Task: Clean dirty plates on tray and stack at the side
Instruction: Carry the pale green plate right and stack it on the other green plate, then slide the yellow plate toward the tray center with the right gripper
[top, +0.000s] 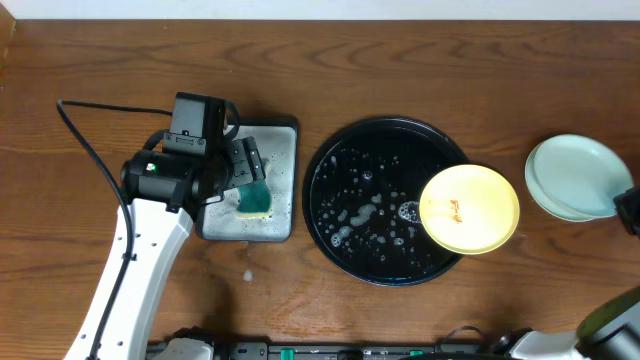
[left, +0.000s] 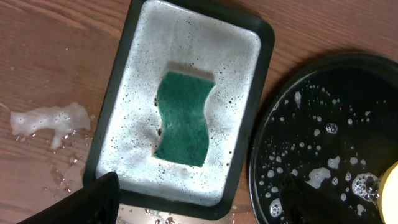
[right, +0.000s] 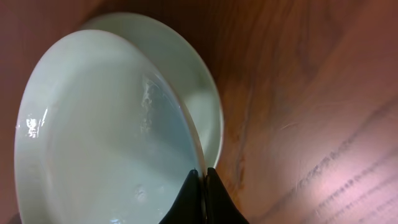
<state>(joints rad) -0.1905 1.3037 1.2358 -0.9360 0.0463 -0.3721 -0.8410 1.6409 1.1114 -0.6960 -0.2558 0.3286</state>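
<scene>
pinching the rim of the upper mint plate (right: 106, 130), the right gripper (right: 200, 186) has its fingers clenched at the bottom of the wrist view, that plate sitting askew on the lower mint plate (right: 202, 93) at the overhead frame's right edge. the yellow plate (top: 469, 208) lies across the right rim of the sudsy black tray (top: 400, 140) at centre. at left, the left gripper (left: 202, 186) hangs released above the sponge (left: 182, 118) lying in the foamy metal tray (left: 230, 93).

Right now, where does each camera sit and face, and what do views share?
Overhead: above table, facing straight down on sponge tray, black tray, yellow plate; left arm shows.
Left wrist: over sponge, facing down; left fingers at bottom.
Right wrist: close on mint plates; right fingers pinch a rim.
Shared: sponge in overhead and left wrist.
</scene>
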